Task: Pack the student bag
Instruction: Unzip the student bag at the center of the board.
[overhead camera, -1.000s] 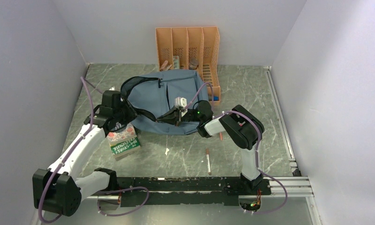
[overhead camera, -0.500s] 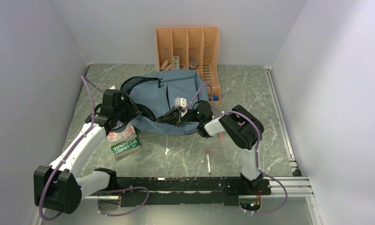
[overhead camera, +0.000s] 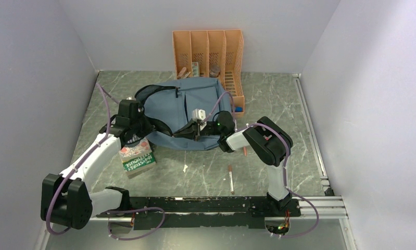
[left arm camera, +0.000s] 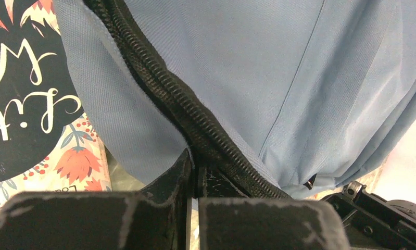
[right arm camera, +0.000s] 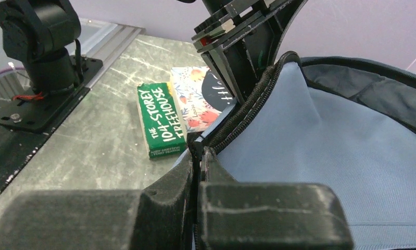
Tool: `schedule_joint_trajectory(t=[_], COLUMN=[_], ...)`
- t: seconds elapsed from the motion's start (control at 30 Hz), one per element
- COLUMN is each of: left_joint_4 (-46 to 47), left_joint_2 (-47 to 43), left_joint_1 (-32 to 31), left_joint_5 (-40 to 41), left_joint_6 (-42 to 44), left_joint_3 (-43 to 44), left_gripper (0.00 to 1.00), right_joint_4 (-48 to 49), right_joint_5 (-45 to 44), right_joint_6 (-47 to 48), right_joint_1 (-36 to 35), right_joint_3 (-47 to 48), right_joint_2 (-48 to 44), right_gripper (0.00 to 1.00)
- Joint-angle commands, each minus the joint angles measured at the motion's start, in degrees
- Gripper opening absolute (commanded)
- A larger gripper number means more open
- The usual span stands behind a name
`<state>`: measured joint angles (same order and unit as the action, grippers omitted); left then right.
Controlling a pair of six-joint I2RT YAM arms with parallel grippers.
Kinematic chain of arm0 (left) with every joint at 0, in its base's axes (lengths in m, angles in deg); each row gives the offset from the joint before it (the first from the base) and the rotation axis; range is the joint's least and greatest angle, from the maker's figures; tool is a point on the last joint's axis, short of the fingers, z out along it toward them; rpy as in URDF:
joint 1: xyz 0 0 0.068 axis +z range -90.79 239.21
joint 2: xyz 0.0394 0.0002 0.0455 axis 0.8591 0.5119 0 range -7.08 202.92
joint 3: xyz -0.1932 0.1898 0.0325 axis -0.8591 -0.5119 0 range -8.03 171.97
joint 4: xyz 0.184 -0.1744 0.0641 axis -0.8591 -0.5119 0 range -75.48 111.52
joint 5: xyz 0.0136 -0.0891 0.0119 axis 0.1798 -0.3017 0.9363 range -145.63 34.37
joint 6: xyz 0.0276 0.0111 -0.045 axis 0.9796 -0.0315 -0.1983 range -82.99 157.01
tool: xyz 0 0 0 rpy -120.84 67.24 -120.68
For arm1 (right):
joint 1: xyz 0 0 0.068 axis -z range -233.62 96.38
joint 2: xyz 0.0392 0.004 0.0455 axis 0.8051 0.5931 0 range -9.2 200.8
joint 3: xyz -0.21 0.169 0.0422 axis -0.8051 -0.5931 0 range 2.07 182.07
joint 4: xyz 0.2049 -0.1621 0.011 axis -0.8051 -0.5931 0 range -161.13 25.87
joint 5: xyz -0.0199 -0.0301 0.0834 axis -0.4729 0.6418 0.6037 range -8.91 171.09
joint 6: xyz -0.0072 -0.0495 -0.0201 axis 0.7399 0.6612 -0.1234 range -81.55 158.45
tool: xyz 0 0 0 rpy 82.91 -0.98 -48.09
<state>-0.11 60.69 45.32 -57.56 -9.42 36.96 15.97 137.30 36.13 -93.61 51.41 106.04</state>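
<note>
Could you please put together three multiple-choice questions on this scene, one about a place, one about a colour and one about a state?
1. Relative to the backpack, where does the Treehouse book lie?
A. inside it
B. on top of it
C. on the table beside it

2. What colour is that book's cover?
A. green
B. red
C. yellow

3. How is the right claw?
A. wide open
B. shut on the backpack's zip edge
C. shut on the book

Answers:
1 C: the book lies flat on the table by the bag's edge.
2 A: the cover shows pale lettering on green.
3 B: the claw is pinched closed around the black zip trim.
</note>
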Motion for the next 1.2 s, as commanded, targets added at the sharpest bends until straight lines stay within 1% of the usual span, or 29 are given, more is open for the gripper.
schedule_joint_trajectory(t=[0.0, 0.17, 0.3, 0.47, 0.57, 0.63, 0.73, 0.8, 0.87, 1.03, 1.17], left_joint_4=[1.77, -1.13, -3.09, -3.28, -2.78, -2.76, -3.13, -3.16, -3.31, -3.63, -3.77], left_joint_2=[-0.02, -1.33, -1.56, -0.02, 0.8, 1.33, 1.91, 2.01, 2.09, 2.19, 2.06], left_joint_1=[-0.52, -0.52, -0.22, 1.76, 3.47, 4.34, 5.37, 5.83, 6.18, 6.66, 6.9], left_joint_5=[-1.24, 1.76, 5.29, 5.92, 5.51, 5.36, 5.54, 5.55, 5.56, 5.64, 5.92], left_joint_6=[0.99, 2.03, 2.73, 4.16, 4.99, 5.6, 6.3, 6.63, 6.95, 7.4, 7.61], left_joint_3=[0.86, 3.17, 4.37, 5.63, 6.47, 7.19, 8.34, 8.61, 8.77, 8.93, 8.96], left_gripper=[0.05, 0.05, 0.05, 0.05, 0.05, 0.05, 0.05, 0.05, 0.05, 0.05, 0.05], right_joint_4=[-4.66, -8.85, -14.05, -20.04, -28.0, -35.33, -48.9, -54.42, -55.99, -52.28, -51.59], right_joint_5=[1.36, 1.65, 4.43, 7.38, 7.33, 6.54, 4.34, 2.89, 2.32, 2.61, 3.25], right_joint_6=[5.26, 10.12, 16.94, 23.54, 29.12, 34.83, 44.97, 49.39, 51.06, 48.91, 48.61], right_joint_1=[-0.32, -0.28, -0.25, 0.75, 1.46, 1.78, 1.93, 1.91, 2.23, 3.32, 4.26], right_joint_3=[3.07, 2.84, 1.56, 0.24, 0.59, 1.46, 4.17, 5.16, 4.96, 2.69, 1.89], right_joint_2=[0.06, -1.07, -3.11, -5.38, -6.91, -7.8, -8.51, -8.69, -8.94, -9.88, -10.83], right_gripper=[0.0, 0.0, 0.0, 0.0, 0.0, 0.0, 0.0, 0.0, 0.0, 0.0, 0.0])
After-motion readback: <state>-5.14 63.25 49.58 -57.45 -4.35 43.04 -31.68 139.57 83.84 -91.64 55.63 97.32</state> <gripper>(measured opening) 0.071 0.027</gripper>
